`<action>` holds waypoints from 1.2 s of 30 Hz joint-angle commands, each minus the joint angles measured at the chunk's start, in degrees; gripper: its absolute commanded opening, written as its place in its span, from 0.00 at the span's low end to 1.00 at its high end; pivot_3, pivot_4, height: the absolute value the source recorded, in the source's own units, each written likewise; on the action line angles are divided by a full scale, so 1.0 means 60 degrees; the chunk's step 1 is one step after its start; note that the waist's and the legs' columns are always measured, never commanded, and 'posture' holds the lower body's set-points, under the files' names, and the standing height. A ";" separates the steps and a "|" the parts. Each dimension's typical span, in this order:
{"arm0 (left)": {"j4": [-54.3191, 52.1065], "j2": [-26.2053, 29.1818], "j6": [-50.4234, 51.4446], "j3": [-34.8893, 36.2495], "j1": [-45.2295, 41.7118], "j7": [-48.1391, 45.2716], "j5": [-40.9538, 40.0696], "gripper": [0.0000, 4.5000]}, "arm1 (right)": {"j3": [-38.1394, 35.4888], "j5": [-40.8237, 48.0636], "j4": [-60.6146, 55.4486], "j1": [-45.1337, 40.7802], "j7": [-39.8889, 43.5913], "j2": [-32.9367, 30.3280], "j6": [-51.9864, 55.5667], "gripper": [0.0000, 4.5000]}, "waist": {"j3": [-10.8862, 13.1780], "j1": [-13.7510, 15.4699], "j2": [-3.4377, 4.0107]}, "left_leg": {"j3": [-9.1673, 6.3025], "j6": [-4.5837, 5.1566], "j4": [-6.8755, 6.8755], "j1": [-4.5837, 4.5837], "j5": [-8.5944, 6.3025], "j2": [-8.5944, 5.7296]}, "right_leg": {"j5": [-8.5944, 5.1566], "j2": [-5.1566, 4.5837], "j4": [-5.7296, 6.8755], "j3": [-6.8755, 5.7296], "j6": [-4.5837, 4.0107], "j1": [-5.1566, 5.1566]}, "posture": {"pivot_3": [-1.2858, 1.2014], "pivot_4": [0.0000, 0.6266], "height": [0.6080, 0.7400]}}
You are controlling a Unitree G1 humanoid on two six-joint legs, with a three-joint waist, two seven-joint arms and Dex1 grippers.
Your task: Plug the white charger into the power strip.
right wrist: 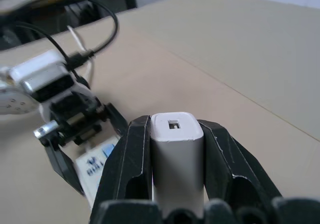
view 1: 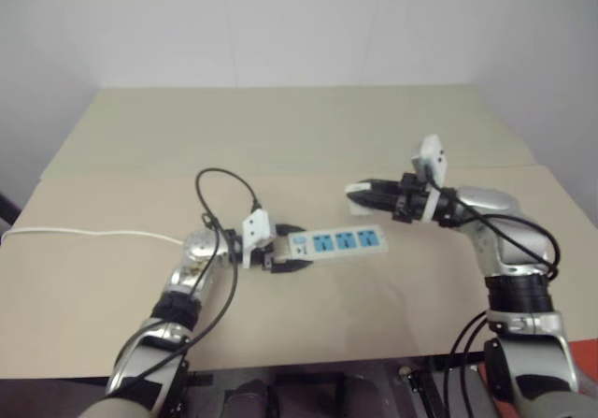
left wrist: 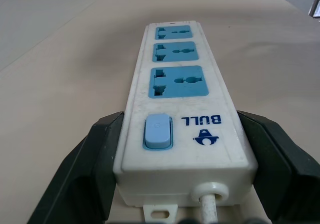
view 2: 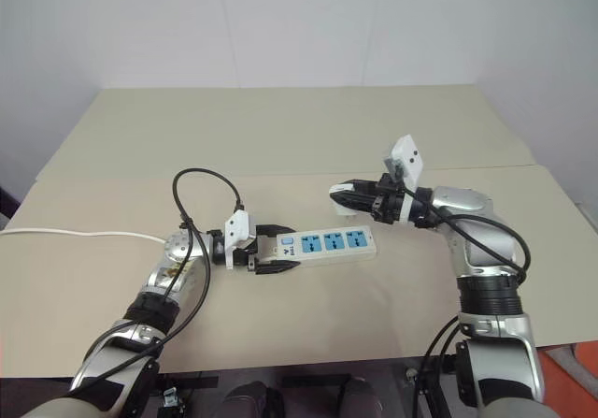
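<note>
The power strip [view 1: 338, 243] is a flat white bar with three blue socket faces, lying on the tan table. My left gripper [view 1: 283, 250] is shut on its switch end, one black finger on each long side, as the left wrist view shows on the strip [left wrist: 185, 108]. The white charger [right wrist: 176, 154] sits between the fingers of my right gripper [view 1: 360, 194], which is shut on it. That gripper hovers above and behind the strip's far end, pointing towards my left. In the right wrist view the left gripper [right wrist: 75, 134] and the strip's switch end lie to the left of the charger.
A thin white cord [view 1: 89, 234] runs from my left wrist area off the table's left edge. A black cable [view 1: 224, 189] loops above the left wrist. A seam [view 1: 308, 170] crosses the tabletop behind both grippers, with bare table beyond it.
</note>
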 commanded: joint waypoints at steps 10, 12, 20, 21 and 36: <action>-0.0361 0.0272 0.0156 -0.0198 0.0076 -0.0332 -0.0085 0.72 | 0.1078 0.0076 0.1233 -0.0405 0.1059 0.0705 -0.2244 0.26 | 0.0000 -0.0019 0.0000 | 0.0000 0.0000 -0.0003 0.0004 0.0000 -0.0002 | 0.0000 0.0005 -0.0001 0.0000 0.0000 0.0001 | 0.52 0.24 1.00; -0.0308 0.0297 0.0107 -0.0283 0.0053 -0.0542 -0.0085 0.72 | 0.1239 0.0094 0.1320 -0.0403 0.1238 0.0770 -0.2403 0.26 | 0.0000 -0.0024 0.0000 | 0.0001 0.0000 -0.0005 0.0006 0.0000 -0.0002 | -0.0001 0.0009 -0.0001 0.0000 0.0000 0.0001 | 0.52 0.24 1.00; 0.0067 0.0302 -0.0115 -0.0433 -0.0197 -0.1169 -0.0111 0.72 | 0.1454 0.0147 0.1441 -0.0373 0.1514 0.0901 -0.2670 0.26 | 0.0000 0.0016 0.0000 | 0.0000 -0.0001 -0.0005 0.0007 0.0001 -0.0002 | -0.0001 0.0009 -0.0002 -0.0001 0.0000 0.0005 | 0.52 0.24 1.00; 0.0124 0.0273 -0.0122 -0.0406 -0.0239 -0.1162 -0.0146 0.72 | 0.1462 0.0153 0.1433 -0.0360 0.1513 0.0905 -0.2679 0.26 | 0.0000 0.0014 0.0000 | 0.0000 -0.0001 -0.0005 0.0008 0.0000 -0.0002 | -0.0001 0.0009 -0.0002 0.0000 0.0000 0.0005 | 0.52 0.24 1.00; 0.0259 0.0161 -0.0199 -0.0447 -0.0235 -0.1096 -0.0134 0.72 | 0.1834 -0.0588 0.2870 0.0167 0.1395 0.1306 -0.4746 0.26 | -0.0001 0.0015 0.0001 | 0.0000 -0.0001 -0.0007 0.0032 0.0000 -0.0002 | -0.0001 0.0011 -0.0002 0.0000 0.0000 0.0028 | 0.52 0.24 1.00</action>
